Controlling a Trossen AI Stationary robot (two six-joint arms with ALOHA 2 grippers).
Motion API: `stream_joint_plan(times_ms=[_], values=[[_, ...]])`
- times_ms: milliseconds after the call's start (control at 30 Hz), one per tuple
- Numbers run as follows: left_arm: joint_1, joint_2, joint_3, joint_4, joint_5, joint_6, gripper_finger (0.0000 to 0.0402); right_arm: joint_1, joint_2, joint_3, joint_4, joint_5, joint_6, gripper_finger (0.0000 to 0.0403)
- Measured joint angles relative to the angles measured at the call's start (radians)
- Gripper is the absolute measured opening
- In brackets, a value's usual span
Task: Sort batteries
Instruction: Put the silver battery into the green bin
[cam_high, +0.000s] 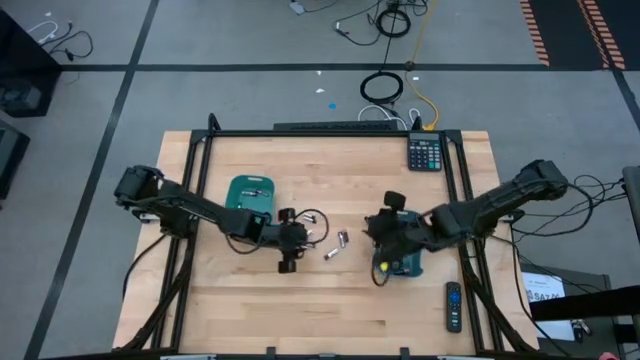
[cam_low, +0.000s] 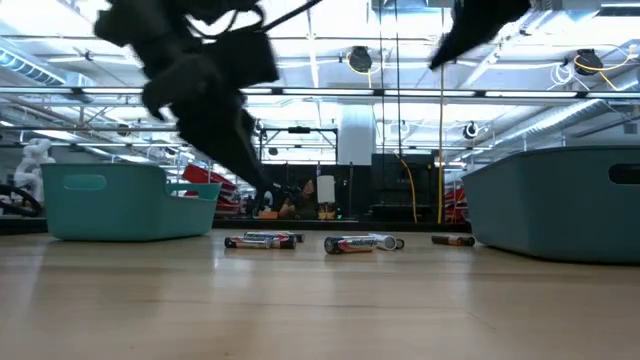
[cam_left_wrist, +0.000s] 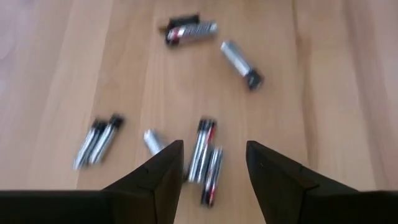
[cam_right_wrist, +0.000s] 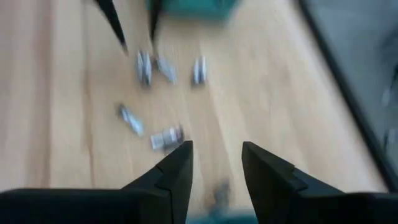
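Several small batteries lie loose on the wooden table between the two arms (cam_high: 338, 243); some are silvery, others dark with red. In the low view they lie on their sides (cam_low: 262, 240) (cam_low: 360, 243). My left gripper (cam_high: 298, 238) (cam_left_wrist: 214, 146) is open and hovers over them. A pair of dark batteries (cam_left_wrist: 206, 158) lies below the gap between its fingers, untouched. My right gripper (cam_high: 378, 232) (cam_right_wrist: 216, 146) is open too. It hangs over the near teal tray (cam_high: 408, 265), with batteries (cam_right_wrist: 165, 138) ahead of it.
A second teal tray (cam_high: 250, 193) sits behind the left arm's wrist, with something small inside. A calculator (cam_high: 425, 152) lies at the far right corner and a black remote (cam_high: 453, 305) near the right front. Bare wood lies along the near edge.
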Motion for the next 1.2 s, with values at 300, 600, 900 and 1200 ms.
stream_joint_plan(times_ms=[300, 600, 900, 1200], values=[[-0.025, 0.17, 0.255, -0.078, 0.06, 0.003, 0.0185, 0.034, -0.109, -0.159, 0.239, 0.121, -0.094, 0.0125], [-0.073, 0.326, 0.38, -0.091, -0.031, -0.122, 0.0185, 0.184, -0.27, -0.258, 0.442, 0.364, -0.143, 0.0125], [-0.026, 0.409, 0.41, -0.098, -0.05, -0.159, 0.0184, 0.256, -0.28, -0.258, 0.436, 0.406, -0.143, 0.0125], [0.021, 0.436, 0.41, -0.117, 0.0, -0.102, 0.0073, 0.257, -0.28, -0.258, 0.432, 0.418, -0.146, 0.0125]])
